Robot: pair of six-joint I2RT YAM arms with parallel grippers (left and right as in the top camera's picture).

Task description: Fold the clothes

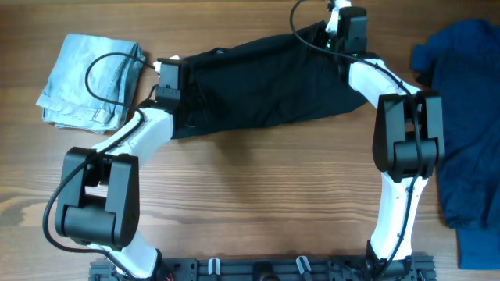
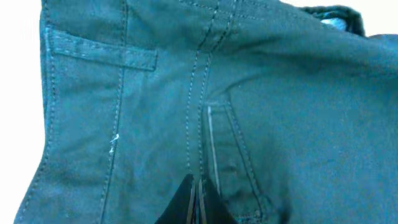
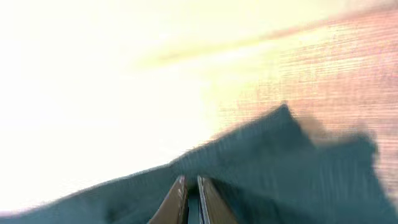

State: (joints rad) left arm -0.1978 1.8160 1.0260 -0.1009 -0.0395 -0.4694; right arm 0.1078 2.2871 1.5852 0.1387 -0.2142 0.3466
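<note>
Overhead view: left pincer (image 2: 194,182) and right pincer (image 3: 189,180) clamp plain black cloth shorts (image 1: 258,86); I expect uneven pulling could slip one edge.

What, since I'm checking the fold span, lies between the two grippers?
Only the black shorts, stretched from the left gripper to the right gripper, as the overhead view shows.

The black wide-legged cloth shorts (image 1: 258,86) lie spread on the brown wooden table (image 1: 250,203), toward its far side. Left of the shorts, near them, lies the folded pale blue denim piece (image 1: 82,82). Well apart to their right lies the royal-blue cloth garment (image 1: 469,117). The left gripper (image 2: 196,186) pinches the shorts' left end, and the right gripper (image 3: 191,183) pinches their far right corner.
</note>
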